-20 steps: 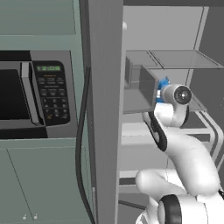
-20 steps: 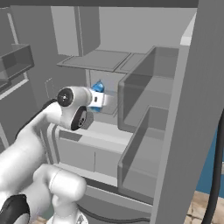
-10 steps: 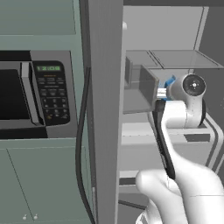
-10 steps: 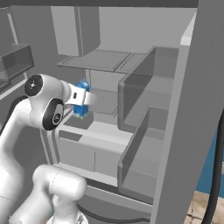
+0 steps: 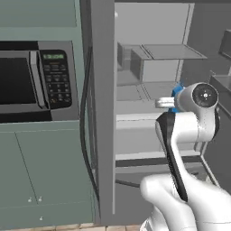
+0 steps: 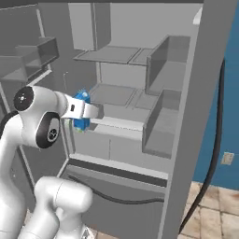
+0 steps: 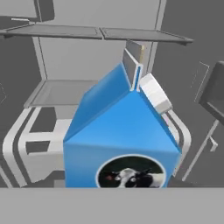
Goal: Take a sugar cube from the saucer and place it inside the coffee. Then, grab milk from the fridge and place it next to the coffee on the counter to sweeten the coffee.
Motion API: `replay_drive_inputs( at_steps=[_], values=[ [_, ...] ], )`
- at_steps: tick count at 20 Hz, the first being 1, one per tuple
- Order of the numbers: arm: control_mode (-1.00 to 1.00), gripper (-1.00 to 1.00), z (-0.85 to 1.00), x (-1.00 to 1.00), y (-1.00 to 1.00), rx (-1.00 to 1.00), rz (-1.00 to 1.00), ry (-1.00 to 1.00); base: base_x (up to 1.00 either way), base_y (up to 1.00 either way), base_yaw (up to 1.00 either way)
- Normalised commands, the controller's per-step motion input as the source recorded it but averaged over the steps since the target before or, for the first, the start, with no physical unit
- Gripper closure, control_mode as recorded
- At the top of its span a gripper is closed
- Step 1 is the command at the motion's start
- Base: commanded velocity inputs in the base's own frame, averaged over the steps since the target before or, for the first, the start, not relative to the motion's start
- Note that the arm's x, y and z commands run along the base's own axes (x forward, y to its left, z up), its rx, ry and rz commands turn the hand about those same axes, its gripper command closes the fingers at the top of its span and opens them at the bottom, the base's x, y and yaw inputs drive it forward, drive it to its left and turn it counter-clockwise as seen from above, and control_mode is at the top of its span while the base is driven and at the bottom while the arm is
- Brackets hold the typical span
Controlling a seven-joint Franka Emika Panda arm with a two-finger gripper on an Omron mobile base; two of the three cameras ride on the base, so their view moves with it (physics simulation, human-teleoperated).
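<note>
Milk point(image 7: 122, 144) before fridge point(image 6: 135, 56) shelves

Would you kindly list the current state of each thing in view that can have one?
fridge: door open, shelves in view.
milk: closed carton, close in front of the hand camera, off the shelves.
claw: gripping the milk.
microwave: door shut, display lit.
cabinet: doors shut.
</note>
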Motion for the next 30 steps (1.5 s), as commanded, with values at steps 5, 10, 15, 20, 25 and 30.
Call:
replay_drive_inputs(
  at_steps=[5, 10, 15, 20, 25, 30],
  values=[
    [1.00, 1.00, 0.00, 0.00, 0.00, 0.00, 0.00, 0.00, -1.00, 0.00, -0.44],
    [1.00, 1.00, 0.00, 0.00, 0.00, 0.00, 0.00, 0.00, -0.95, -0.05, -0.62],
    [1.00, 1.00, 0.00, 0.00, 0.00, 0.00, 0.00, 0.00, -0.64, -0.12, -0.69],
    [1.00, 1.00, 0.00, 0.00, 0.00, 0.00, 0.00, 0.00, -0.27, -0.40, -0.71],
    [1.00, 1.00, 0.00, 0.00, 0.00, 0.00, 0.00, 0.00, -0.05, -0.62, -0.72],
    [1.00, 1.00, 0.00, 0.00, 0.00, 0.00, 0.00, 0.00, 0.01, -0.81, -0.69]
  ],
)
